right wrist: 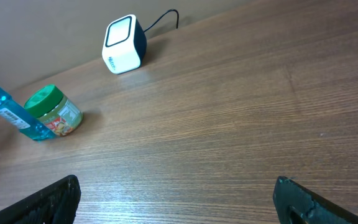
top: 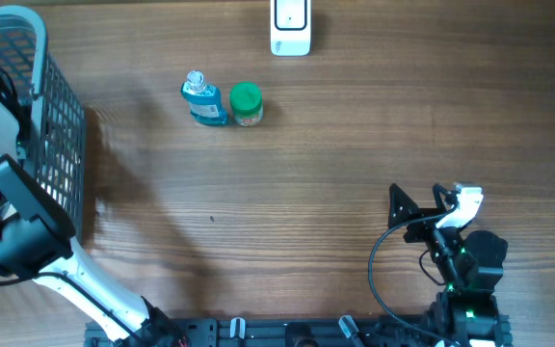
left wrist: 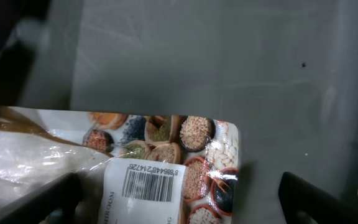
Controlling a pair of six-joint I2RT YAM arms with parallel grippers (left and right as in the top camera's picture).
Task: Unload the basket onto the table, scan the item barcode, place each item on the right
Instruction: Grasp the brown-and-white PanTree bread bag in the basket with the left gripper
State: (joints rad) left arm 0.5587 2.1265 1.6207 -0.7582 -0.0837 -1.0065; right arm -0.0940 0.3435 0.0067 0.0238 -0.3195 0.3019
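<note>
The mesh basket (top: pixel 61 145) walls off the left edge of the tabletop (top: pixel 374 135) up to its far left corner. Inside it, the wide-spread left gripper (left wrist: pixel 179 199) has the grey wall close ahead and a packet (left wrist: pixel 197 134) lying across the floor beneath, leaving only the open top. The scanner (top: pixel 290 27) stands at the middle of the far edge, with a blue bottle (top: pixel 203 100) and a green-lidded jar (top: pixel 247 103) side by side nearby to its left. From the right gripper (top: pixel 432 204) by the near edge, bare wood runs unbroken to the scanner and the right edge.
</note>
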